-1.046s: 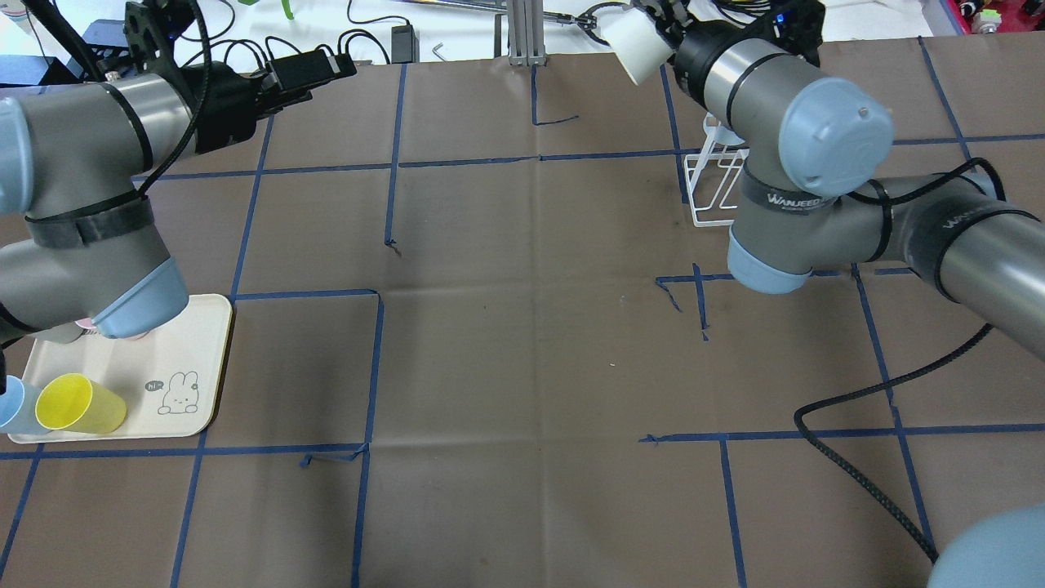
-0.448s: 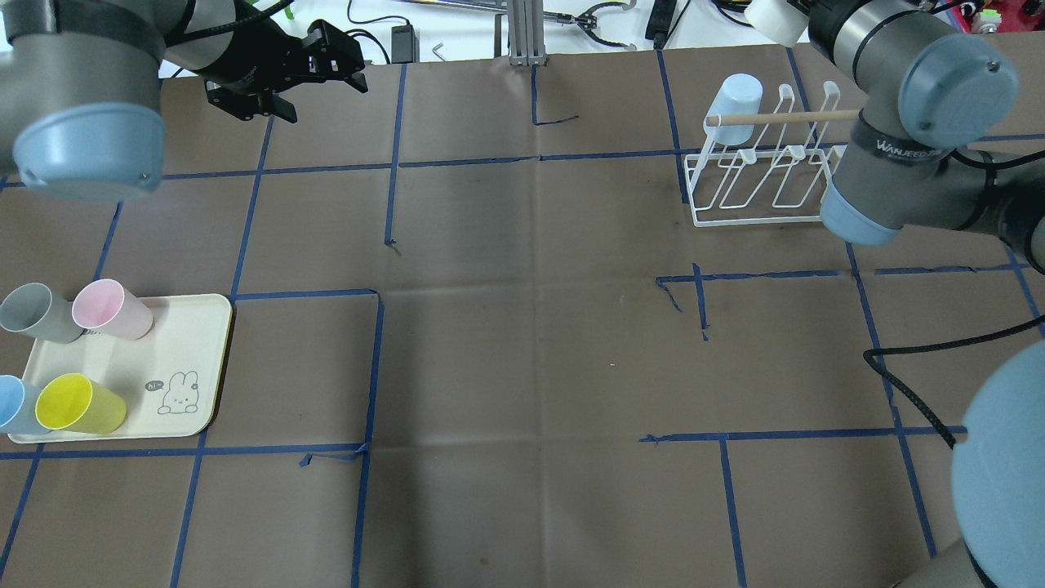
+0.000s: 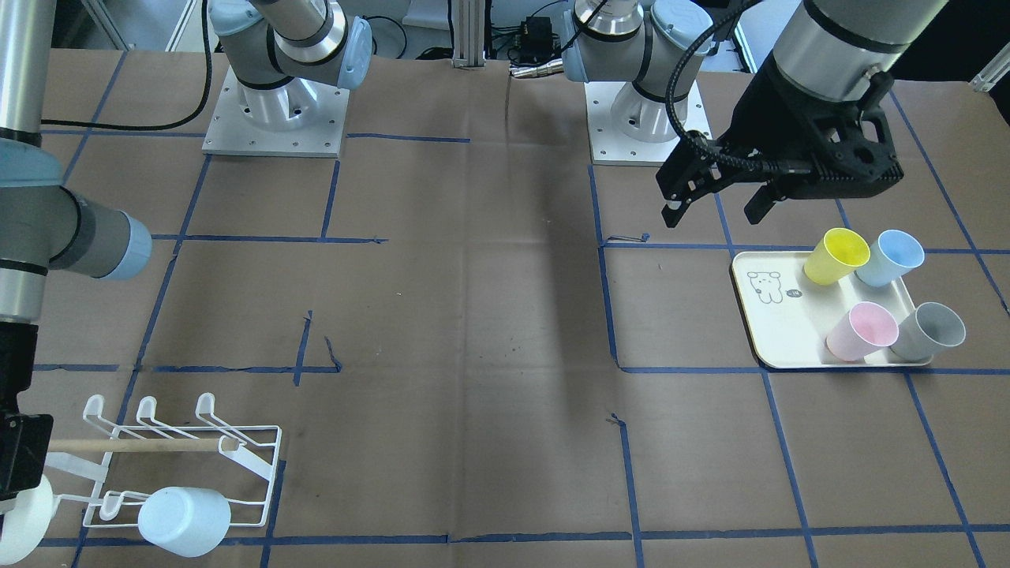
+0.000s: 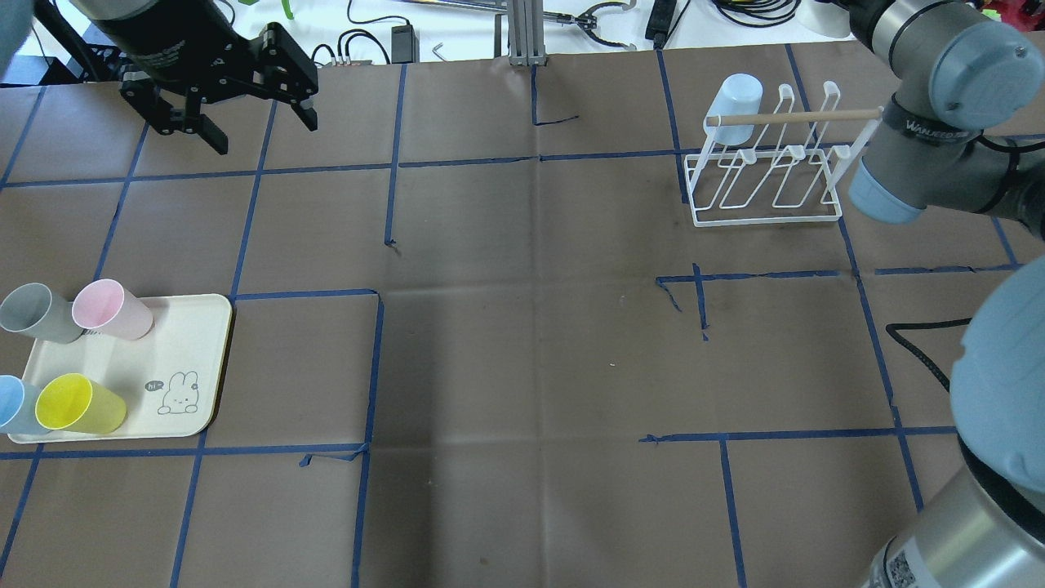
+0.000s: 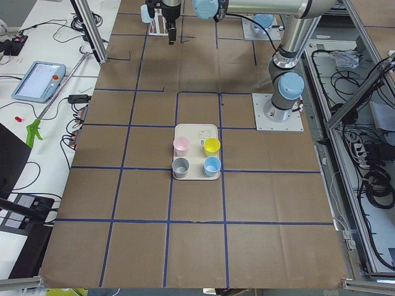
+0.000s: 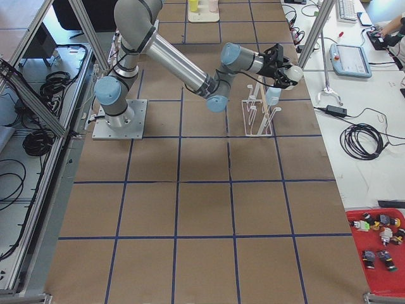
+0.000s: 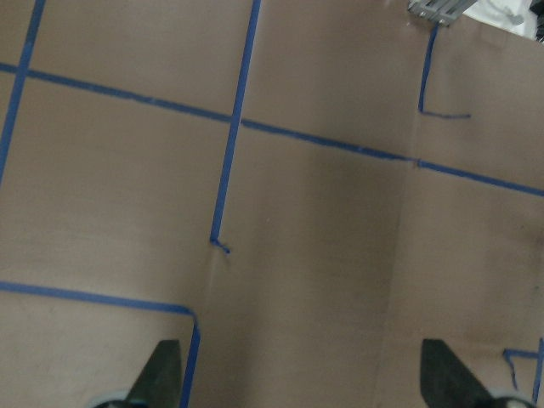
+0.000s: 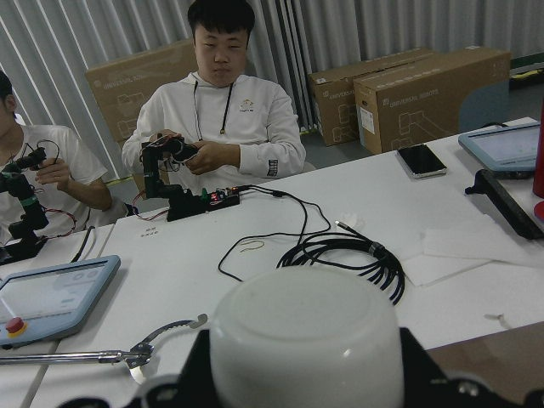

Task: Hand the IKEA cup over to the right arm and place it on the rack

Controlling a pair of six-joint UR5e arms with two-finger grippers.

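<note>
My right gripper (image 8: 304, 380) is shut on a white cup (image 8: 306, 340). It holds the cup in the air past the far right end of the white wire rack (image 4: 767, 167), near the end of the wooden dowel (image 4: 792, 117). The cup also shows in the front-facing view (image 3: 16, 517) and the right exterior view (image 6: 293, 73). A pale blue cup (image 4: 735, 98) hangs on the rack's far left prong. My left gripper (image 4: 263, 135) is open and empty, high over the table's far left part.
A cream tray (image 4: 188, 343) with a drawn animal lies at the near left. It holds grey (image 4: 33, 312), pink (image 4: 110, 309), blue (image 4: 10, 404) and yellow (image 4: 77, 403) cups. Cables and tools lie on the white bench beyond the far edge, where two people sit.
My right arm has swung right with the white cup, uncovering the rack. My left arm has risen and its open gripper has moved left.
</note>
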